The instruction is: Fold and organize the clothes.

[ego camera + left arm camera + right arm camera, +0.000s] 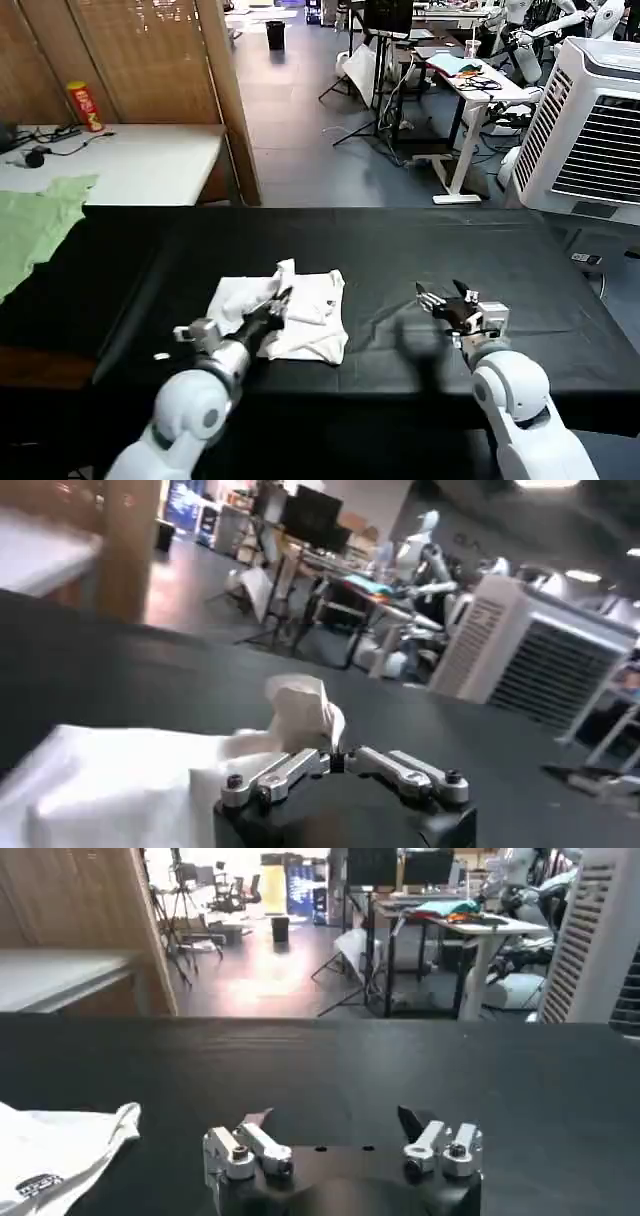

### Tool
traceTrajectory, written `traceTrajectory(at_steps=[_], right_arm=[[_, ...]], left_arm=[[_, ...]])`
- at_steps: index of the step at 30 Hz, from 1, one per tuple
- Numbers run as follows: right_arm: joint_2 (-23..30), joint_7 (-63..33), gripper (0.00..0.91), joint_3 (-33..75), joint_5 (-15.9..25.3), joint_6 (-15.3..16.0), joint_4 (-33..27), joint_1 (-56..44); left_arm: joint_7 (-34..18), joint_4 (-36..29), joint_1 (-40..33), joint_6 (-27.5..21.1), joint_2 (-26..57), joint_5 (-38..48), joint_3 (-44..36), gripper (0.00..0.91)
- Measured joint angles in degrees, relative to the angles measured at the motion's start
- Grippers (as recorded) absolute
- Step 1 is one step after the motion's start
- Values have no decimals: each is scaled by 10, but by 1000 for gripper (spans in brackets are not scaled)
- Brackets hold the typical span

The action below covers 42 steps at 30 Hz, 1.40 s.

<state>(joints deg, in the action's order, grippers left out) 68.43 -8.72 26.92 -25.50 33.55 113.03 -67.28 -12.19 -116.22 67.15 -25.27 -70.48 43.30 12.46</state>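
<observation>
White cotton T-shirt [290,312], crumpled, lies near the black counter's [400,240] front edge. The left gripper [281,299] pinches it with closed jaws. The right gripper [442,297] hovers apart, jaws wide.

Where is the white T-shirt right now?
In the head view the white T-shirt lies bunched on the black table, a little left of the middle, with the left gripper on it and the right gripper off to its right.

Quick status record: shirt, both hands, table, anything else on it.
shirt: white T-shirt, bunched in a rough fold, one corner raised
left hand: over the shirt, shut on its cloth
right hand: open, above bare tabletop, apart from the shirt
table: black cloth top
other: light green garment at the robot's far left
</observation>
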Motion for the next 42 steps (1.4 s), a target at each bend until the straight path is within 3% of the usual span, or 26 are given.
traceTrajectory(at_steps=[1, 2, 3, 20, 31, 42], right_arm=[[0, 0, 878, 0, 0, 0, 0, 0], [0, 0, 878, 0, 0, 0, 1, 0], [0, 0, 878, -1, 0, 0, 2, 0], [2, 17, 878, -46, 0, -1, -2, 16], [2, 30, 878, -55, 0, -6, 3, 7], [-7, 29, 878, -45, -1, -6, 13, -2]], left_arm=[[0, 3, -2, 0, -5, -2, -5, 0], [1, 8, -2, 1, -10, -9, -9, 107], [3, 11, -3, 2, -14, -16, -12, 878], [15, 31, 2, 13, -74, -54, -12, 878], [46, 57, 26, 38, 18, -18, 99, 878], [45, 110, 22, 31, 35, 39, 155, 878]])
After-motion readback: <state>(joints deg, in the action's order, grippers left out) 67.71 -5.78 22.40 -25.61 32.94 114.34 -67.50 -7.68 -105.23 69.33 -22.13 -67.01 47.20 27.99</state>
